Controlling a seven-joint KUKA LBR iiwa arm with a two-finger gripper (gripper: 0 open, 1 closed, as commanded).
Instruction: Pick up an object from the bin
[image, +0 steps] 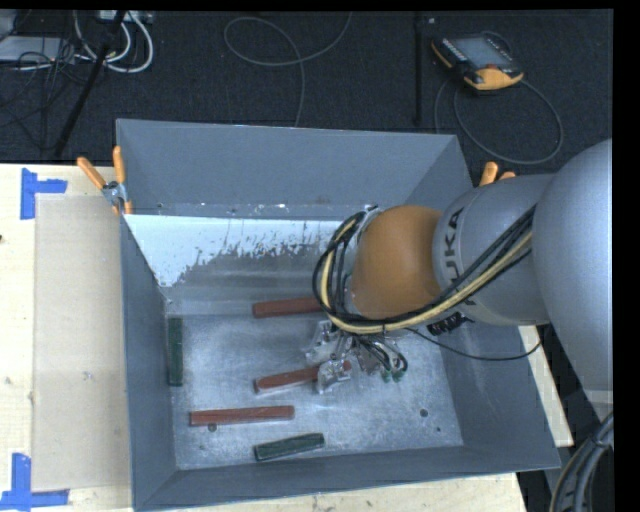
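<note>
Down on the floor of the grey bin (150, 330) with the gripper (335, 365), right at the end of a brown stick (285, 380).

Reaching in from the right, under an orange cover (395, 265) ringed with black and yellow cables (335, 290). Touching or just short of the right end of that brown stick, which lies flat near the middle of the floor; cannot tell which. Cannot tell either whether spread, pressed together or pinching anything: too cluttered at the tip. Well apart from it: a second brown stick (283, 308) at the foot of the back wall, a third brown stick (240, 414) nearer the front, a dark green stick (175, 350) along the left wall, a second green stick (289, 447) by the front edge.
</note>
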